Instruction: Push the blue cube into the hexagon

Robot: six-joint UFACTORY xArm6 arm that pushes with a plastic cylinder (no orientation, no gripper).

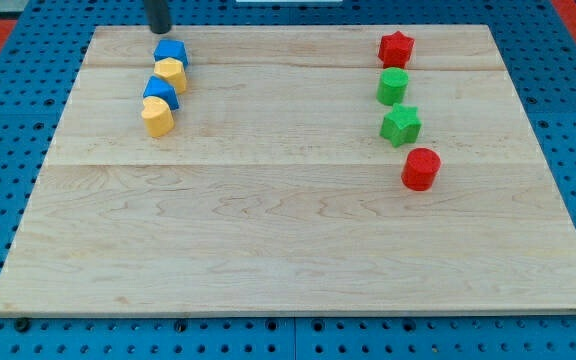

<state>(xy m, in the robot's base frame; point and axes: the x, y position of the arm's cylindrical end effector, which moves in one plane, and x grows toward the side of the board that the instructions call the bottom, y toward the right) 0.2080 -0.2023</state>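
Observation:
Four blocks form a tight column at the view's upper left. From the top they are a blue block (170,51), a yellow block (171,74), a second blue block (160,92) and a yellow block (157,117) that looks heart-shaped. Each touches its neighbour. The top blue block looks like the cube; the lower one looks triangular. My tip (159,31) is at the board's top edge, just above and slightly left of the top blue block, very close to it.
A column of blocks stands at the view's upper right: a red star (396,47), a green round block (393,86), a green star (401,125) and a red cylinder (421,168). The wooden board (288,250) lies on a blue pegboard.

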